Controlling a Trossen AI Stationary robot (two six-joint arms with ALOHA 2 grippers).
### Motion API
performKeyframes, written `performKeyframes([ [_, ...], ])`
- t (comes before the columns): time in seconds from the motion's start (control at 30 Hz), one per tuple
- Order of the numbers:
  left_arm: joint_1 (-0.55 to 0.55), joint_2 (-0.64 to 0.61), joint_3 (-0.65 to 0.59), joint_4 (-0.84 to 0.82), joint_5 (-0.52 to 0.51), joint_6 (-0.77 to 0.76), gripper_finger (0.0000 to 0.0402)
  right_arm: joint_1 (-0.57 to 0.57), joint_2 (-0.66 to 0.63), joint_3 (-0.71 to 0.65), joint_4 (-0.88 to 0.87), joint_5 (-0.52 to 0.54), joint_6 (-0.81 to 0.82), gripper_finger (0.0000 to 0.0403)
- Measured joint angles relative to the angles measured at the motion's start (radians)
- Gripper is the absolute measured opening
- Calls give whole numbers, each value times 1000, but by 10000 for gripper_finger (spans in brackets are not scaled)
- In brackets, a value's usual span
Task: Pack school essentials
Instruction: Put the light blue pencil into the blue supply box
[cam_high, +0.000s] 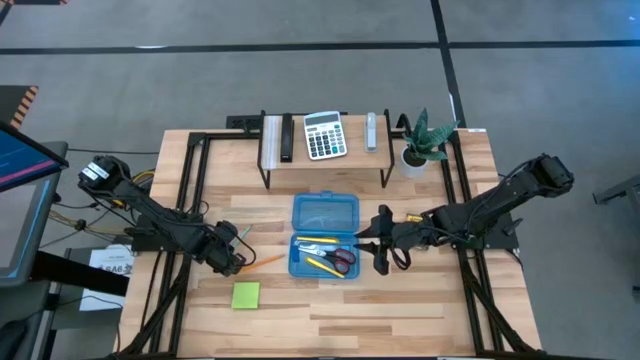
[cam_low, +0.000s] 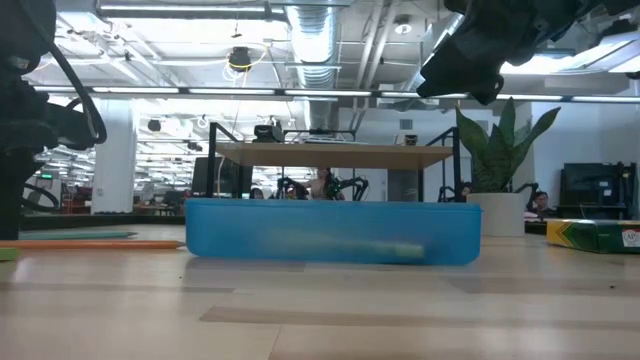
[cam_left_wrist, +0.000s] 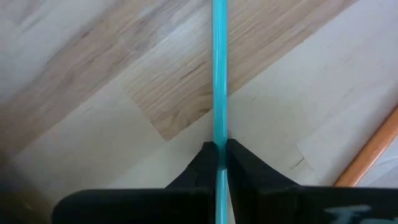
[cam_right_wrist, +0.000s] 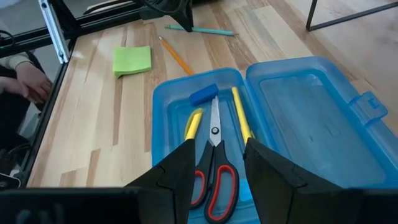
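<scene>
From where I stand, the job looks roughly half done. The open blue case (cam_high: 325, 237) sits mid-tabletop with the red-handled scissors (cam_right_wrist: 214, 168), two yellow pencils (cam_right_wrist: 240, 116) and the blue eraser (cam_right_wrist: 203, 94) already inside. The left tool (cam_high: 228, 252) is pinched tight on a teal pencil (cam_left_wrist: 219, 74), low over the boards left of the case. The right tool (cam_right_wrist: 216, 163) hovers above the case, fingers apart and empty. An orange pencil (cam_right_wrist: 175, 55) and the lime sticky-note pad (cam_high: 246, 295) lie outside, towards the near left.
</scene>
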Motion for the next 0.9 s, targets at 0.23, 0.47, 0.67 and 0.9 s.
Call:
performKeyframes([
  [0.23, 32, -35, -2, 13, 6, 61, 0, 0, 0, 0, 0, 0, -1, 159],
  [0.47, 86, -39, 54, 14, -73, 188, 0, 0, 0, 0, 0, 2, -1, 159],
  [0.67, 146, -40, 134, 9, -100, 333, 0, 0, 0, 0, 0, 2, -4, 159],
  [0.9, 183, -39, 264, 26, -146, 528, 0, 0, 0, 0, -10, 2, -3, 159],
])
